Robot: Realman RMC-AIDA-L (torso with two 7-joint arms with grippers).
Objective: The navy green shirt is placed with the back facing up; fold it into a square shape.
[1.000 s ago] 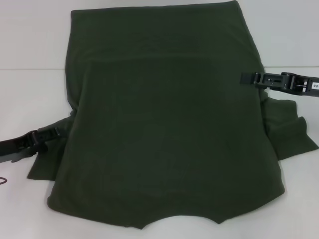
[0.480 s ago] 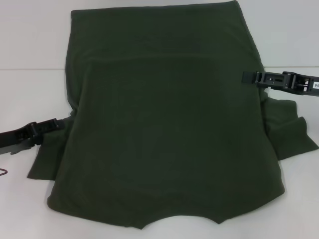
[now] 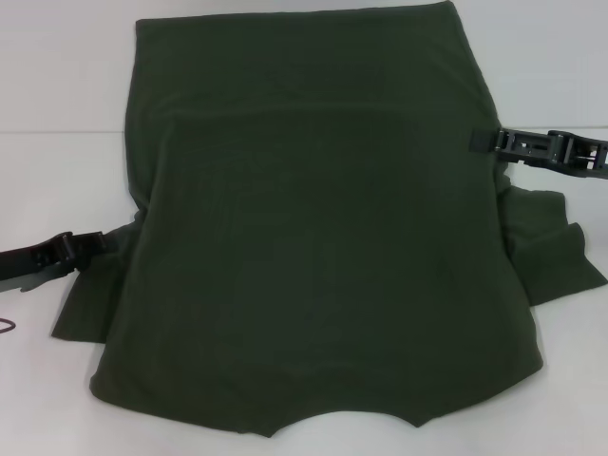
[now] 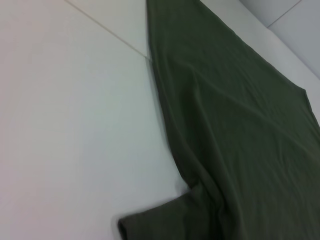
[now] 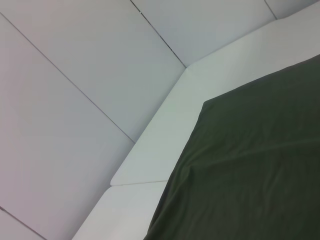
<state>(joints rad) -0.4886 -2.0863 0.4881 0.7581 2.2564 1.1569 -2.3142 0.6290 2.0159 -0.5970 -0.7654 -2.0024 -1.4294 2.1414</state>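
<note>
The navy green shirt lies flat on the white table, plain back up, with the neck opening at the near edge. Its short sleeves stick out on the left and on the right. My left gripper sits low at the shirt's left edge, just above the left sleeve. My right gripper meets the shirt's right edge farther back. The left wrist view shows the shirt's side and a sleeve hem. In the right wrist view a corner of the shirt shows.
The white table shows bare on both sides of the cloth, with a thin seam line across it. Its far edge borders pale panels. A small dark cable loop lies at the left margin.
My right gripper has slid a little to the right along the shirt's right edge. The left gripper has shifted slightly by the left sleeve. The shirt lies as before.
</note>
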